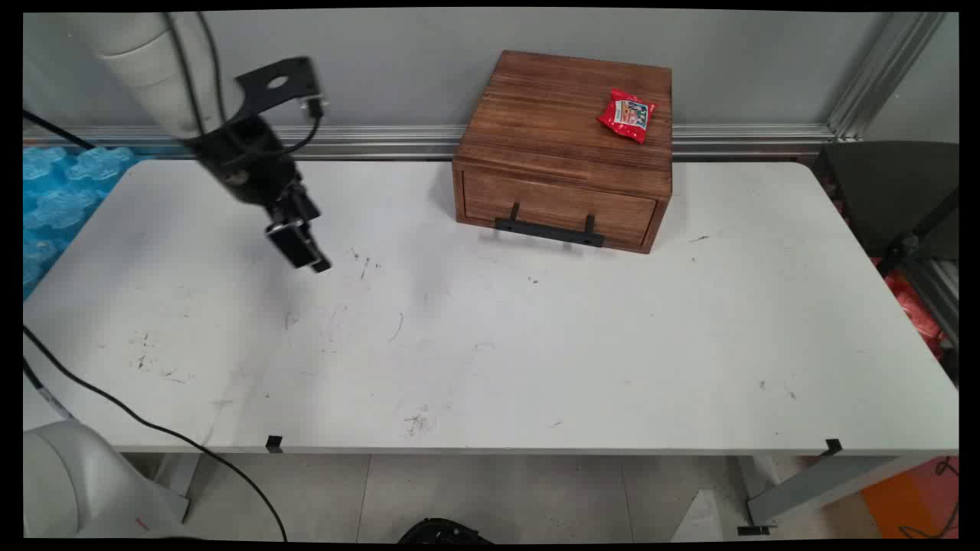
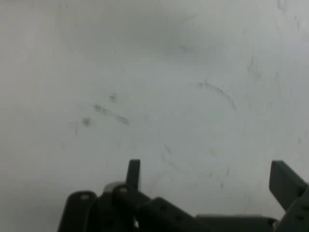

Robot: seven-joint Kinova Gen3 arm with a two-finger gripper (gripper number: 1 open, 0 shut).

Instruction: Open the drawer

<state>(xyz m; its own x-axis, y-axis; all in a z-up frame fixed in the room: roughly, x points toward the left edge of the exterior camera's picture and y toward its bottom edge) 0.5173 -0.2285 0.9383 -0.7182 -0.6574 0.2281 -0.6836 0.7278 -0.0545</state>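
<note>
A packet (image 1: 627,115) lies on the drawer box (image 1: 563,149) (at the table's (image 1: 536,344) far edge, right of centre).

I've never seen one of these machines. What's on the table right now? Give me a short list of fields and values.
Gripper: gripper, open and empty, over the table's left part, holding nothing
Below the gripper: bare, scuffed white table
Box: wooden drawer box at the table's back edge by the wall, drawer shut, black handle on its front
On the box: red snack packet, lying on the lid near its right rear corner
Gripper to box: apart, the box well to the right in the main view
</note>
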